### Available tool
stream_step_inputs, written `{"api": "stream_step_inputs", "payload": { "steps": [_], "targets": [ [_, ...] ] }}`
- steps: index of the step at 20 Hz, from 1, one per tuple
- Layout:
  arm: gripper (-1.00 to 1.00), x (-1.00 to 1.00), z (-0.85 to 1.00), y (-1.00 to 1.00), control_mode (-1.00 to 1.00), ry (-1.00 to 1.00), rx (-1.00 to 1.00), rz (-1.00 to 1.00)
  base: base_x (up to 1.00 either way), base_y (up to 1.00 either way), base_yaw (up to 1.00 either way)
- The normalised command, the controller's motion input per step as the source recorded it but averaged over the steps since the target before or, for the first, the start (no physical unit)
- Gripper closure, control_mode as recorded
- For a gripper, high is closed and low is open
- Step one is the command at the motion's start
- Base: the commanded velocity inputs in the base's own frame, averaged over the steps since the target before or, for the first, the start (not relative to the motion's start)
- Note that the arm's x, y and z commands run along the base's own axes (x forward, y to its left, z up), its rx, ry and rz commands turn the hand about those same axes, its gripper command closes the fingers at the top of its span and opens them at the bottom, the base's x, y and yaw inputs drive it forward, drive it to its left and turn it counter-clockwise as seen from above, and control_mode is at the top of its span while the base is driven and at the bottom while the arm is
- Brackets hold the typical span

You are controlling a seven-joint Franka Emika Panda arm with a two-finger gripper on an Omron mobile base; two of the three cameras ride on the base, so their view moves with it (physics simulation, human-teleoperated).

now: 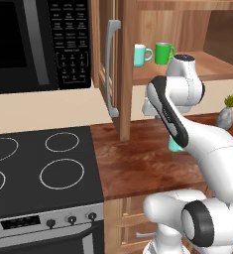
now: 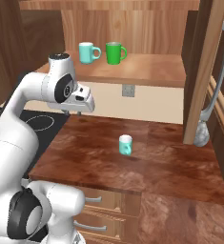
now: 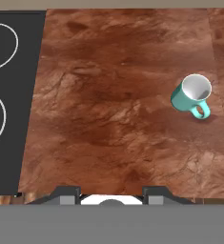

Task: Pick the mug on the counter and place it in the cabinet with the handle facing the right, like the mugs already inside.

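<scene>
So the mug (image 2: 125, 144) is sitting upright on the counter (image 2: 104, 162), out in the open with bare wood all around it. From the hand camera the mug (image 3: 192, 95) is off to the right, with its handle (image 3: 200, 112) poking toward the bottom of that view. The gripper (image 3: 111, 193) hangs high above the counter, well apart from the mug — nothing is between its fingertips, and they sit spread apart. Up in the cabinet (image 2: 151, 71), whose door (image 2: 204, 71) is swung open, two mugs stand side by side on the shelf: a pale aqua one (image 2: 88, 52) and a bright green one (image 2: 115, 53), both handles pointing right. The stove (image 1: 38, 173) sits left of the counter, with the microwave (image 1: 38, 44) above it.
</scene>
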Motion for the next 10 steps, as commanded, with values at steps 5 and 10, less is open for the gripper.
{"api": "stream_step_inputs", "payload": {
  "steps": [5,10],
  "targets": [
    [-1.0,-0.03,-0.07,-0.37,-1.0,-0.01,0.02,0.02,0.0,0.0,0.0],
    [-1.0,-0.26,-0.28,-0.49,-1.0,-0.15,0.01,0.09,0.0,0.0,0.0]
  ]
}}
